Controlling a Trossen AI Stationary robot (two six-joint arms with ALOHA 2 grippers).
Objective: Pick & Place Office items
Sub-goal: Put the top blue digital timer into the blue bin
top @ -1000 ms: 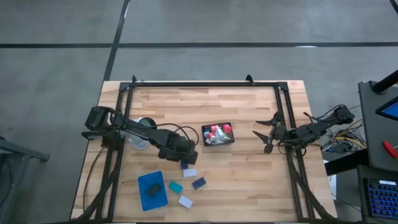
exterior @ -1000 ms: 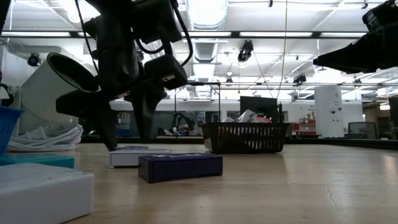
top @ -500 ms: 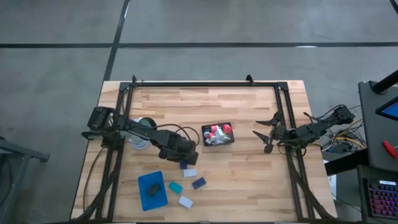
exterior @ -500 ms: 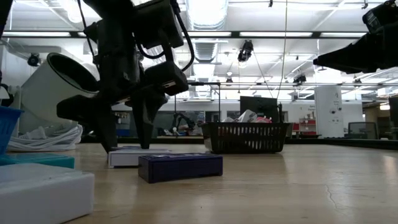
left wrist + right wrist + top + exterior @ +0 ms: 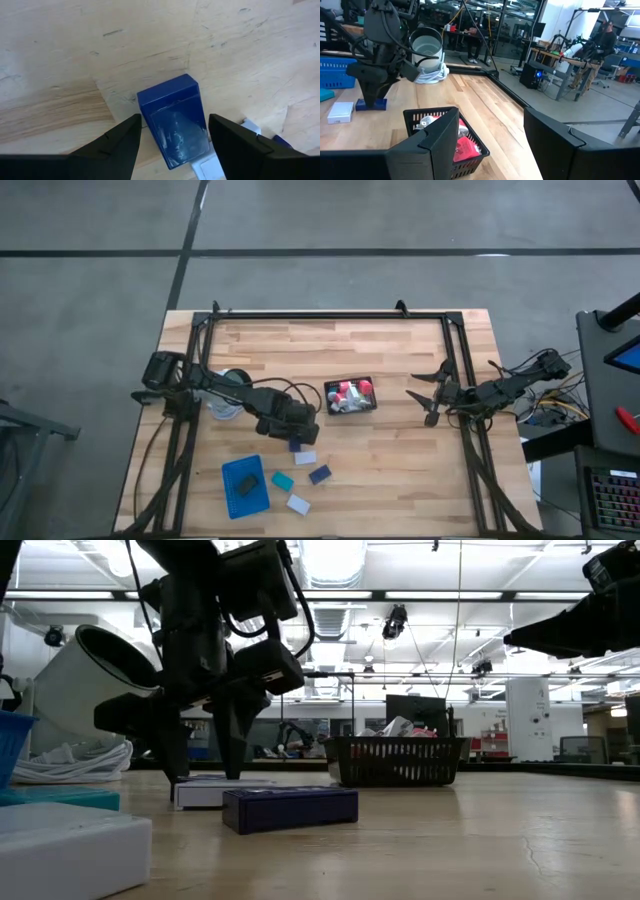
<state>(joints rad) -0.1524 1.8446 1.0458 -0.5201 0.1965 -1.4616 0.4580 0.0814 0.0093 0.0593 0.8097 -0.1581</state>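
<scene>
nearest the low camera, taking the black mesh basket [image 5: 350, 395] as the landmark, a flat white block [image 5: 60, 845] lies on the pale wooden bench [image 5: 400, 470], well apart from the basket on its near left side. just beside it is a flat teal block [image 5: 283, 480], and next to that the flat blue rectangular tray [image 5: 245, 485] with a small black block [image 5: 250, 482] on it.

a little closer to the basket lies a flat navy block [image 5: 290, 808], and behind it a second small white block [image 5: 305, 457].

closer again, the left pincer [image 5: 172, 145] points down over a glossy dark blue rectangular block [image 5: 175, 122] that lies flat on the bench. its two dark fingers [image 5: 112, 145] are spread wider than the block, one on each side of it, and hold nothing. in the high view this pincer [image 5: 295, 435] sits just to the near left of the basket.

the basket itself stands near the middle of the bench and holds small red, pink and white pieces [image 5: 460, 142].

to the basket's left, a white cylindrical cup [image 5: 426, 45] stands with a heap of white cable [image 5: 431, 75] at its foot.

to the basket's right, well apart and near the bench's right edge, the right pincer [image 5: 425, 393] hangs above the wood with its fingers spread wide and nothing between them.

beyond the bench, a person [image 5: 607, 32] is in the room behind.
</scene>
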